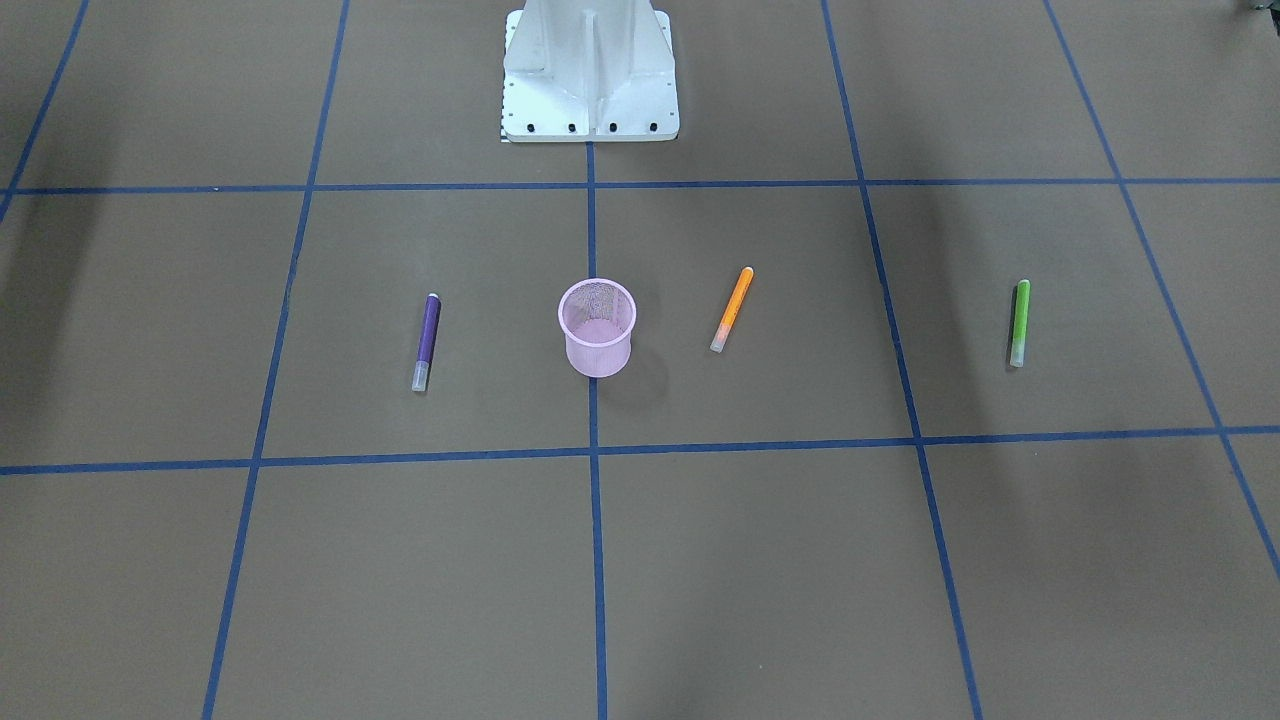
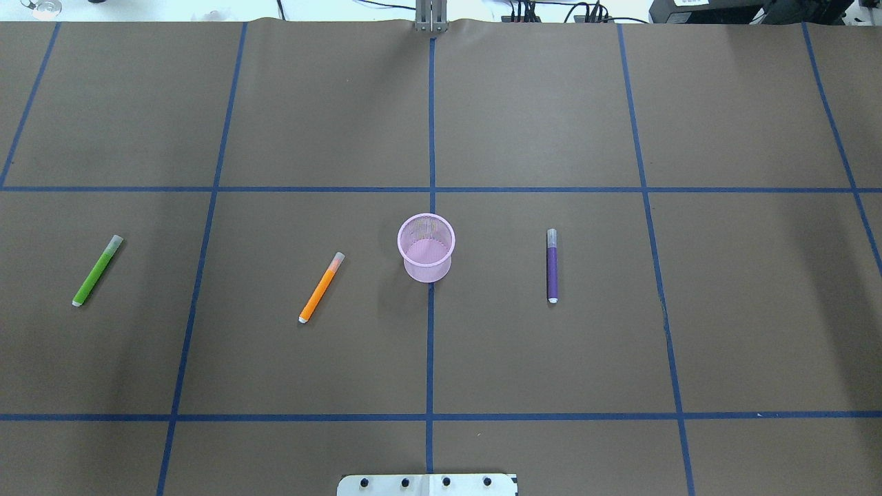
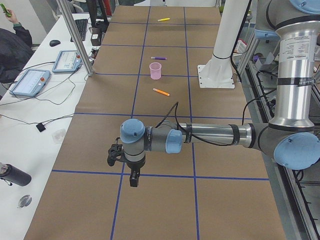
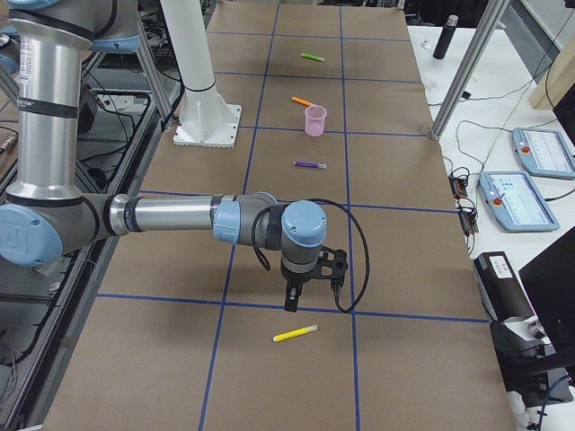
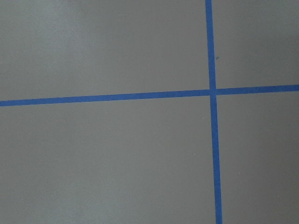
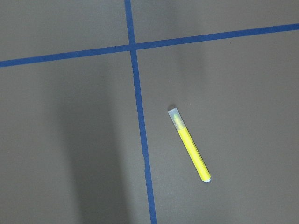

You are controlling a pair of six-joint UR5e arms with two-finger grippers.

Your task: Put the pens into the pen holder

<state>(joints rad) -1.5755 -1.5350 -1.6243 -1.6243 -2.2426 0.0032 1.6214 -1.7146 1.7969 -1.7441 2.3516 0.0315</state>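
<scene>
The pink mesh pen holder stands upright at the table's centre with nothing showing inside it. Flat on the table lie an orange pen and a green pen on my left, and a purple pen on my right. A yellow pen lies near the table's right end. My right gripper hangs high above the table near it. Over bare table at the left end hovers my left gripper. Both grippers show only in the side views, so I cannot tell whether they are open or shut.
The robot's white pedestal stands behind the holder. Blue tape lines grid the brown table. Beside the table runs a white bench with teach pendants, cables, a black bottle and a metal post. A person's sleeve shows there.
</scene>
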